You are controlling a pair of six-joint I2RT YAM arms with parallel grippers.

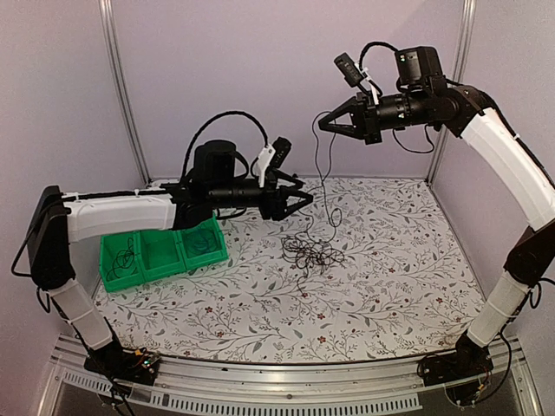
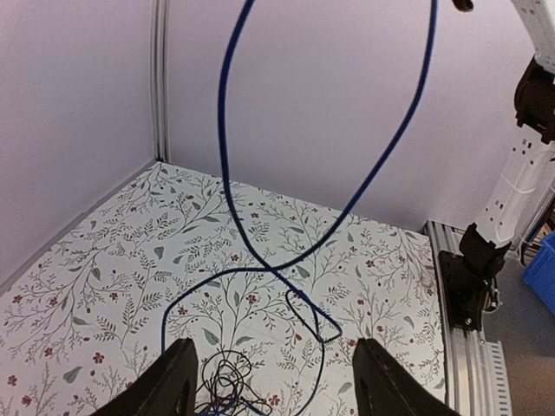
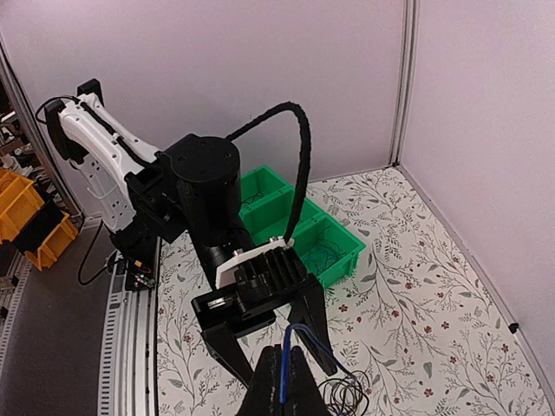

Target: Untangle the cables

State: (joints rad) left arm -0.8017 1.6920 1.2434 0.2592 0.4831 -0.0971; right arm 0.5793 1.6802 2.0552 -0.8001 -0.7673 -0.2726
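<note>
My right gripper (image 1: 323,123) is raised high over the back of the table and is shut on the blue cable (image 2: 222,121). In the right wrist view the cable sits pinched between the shut fingers of the right gripper (image 3: 284,390). It hangs down in a long loop to a small bundle of black cables (image 1: 312,253) on the table, which also shows in the left wrist view (image 2: 224,381) and the right wrist view (image 3: 351,394). My left gripper (image 1: 303,195) is open and empty. In its own view the left gripper (image 2: 276,381) hovers above the bundle.
A green three-compartment bin (image 1: 160,270) stands at the left under the left arm, with thin wires in its compartments; it also shows in the right wrist view (image 3: 347,251). Walls close the back and both sides. The left arm's wrist (image 3: 260,286) is close below the right gripper.
</note>
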